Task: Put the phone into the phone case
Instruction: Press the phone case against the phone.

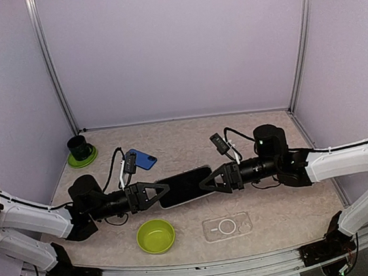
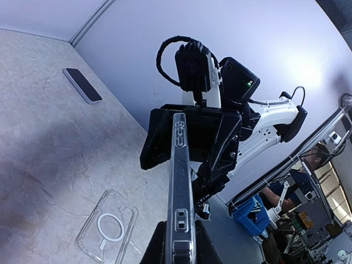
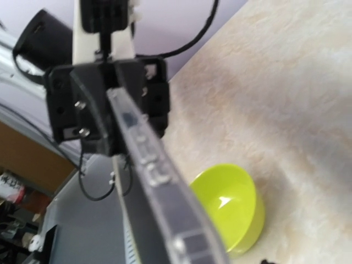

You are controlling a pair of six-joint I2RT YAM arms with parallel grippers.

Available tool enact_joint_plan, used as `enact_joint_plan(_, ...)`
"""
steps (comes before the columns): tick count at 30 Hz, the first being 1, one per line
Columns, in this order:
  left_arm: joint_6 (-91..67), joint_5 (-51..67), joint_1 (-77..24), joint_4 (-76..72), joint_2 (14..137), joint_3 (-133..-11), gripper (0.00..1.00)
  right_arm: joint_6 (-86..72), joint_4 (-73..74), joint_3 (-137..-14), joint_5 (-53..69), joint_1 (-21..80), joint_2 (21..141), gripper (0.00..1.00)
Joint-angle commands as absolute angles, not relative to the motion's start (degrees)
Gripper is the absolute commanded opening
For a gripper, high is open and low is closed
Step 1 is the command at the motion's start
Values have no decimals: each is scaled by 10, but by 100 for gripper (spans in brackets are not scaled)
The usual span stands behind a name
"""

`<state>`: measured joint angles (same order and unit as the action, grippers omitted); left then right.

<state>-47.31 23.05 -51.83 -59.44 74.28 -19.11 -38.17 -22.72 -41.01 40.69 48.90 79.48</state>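
Two robot arms meet above a marbled tabletop [image 1: 270, 142]. The left tool [image 1: 165, 191] is clenched on one end of a dark phone [image 1: 186, 186], which hangs in the air between them. The right tool [image 1: 203, 182] is at the other end, but it is still open and has not gripped yet. The clear phone case [image 1: 227, 226] lies flat, beside a green bowl [image 1: 156, 236]. With one sure grip, the phone could tilt, slip and drop outside the case.
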Motion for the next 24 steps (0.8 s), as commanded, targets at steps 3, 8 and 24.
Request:
enact_joint_plan(3, -471, 226, -521, -633, 742, -193, 0, -363, -187, -432, 355, 493, 801, 65)
enact_joint_plan(8, -471, 226, -521, -635, 744, -194, 0, -352, -174, -435, 350, 493, 796, 71)
enact_joint_plan(24, -479, 232, -522, -645, 760, -197, 0, -356, -195, -434, 384, 493, 811, 39)
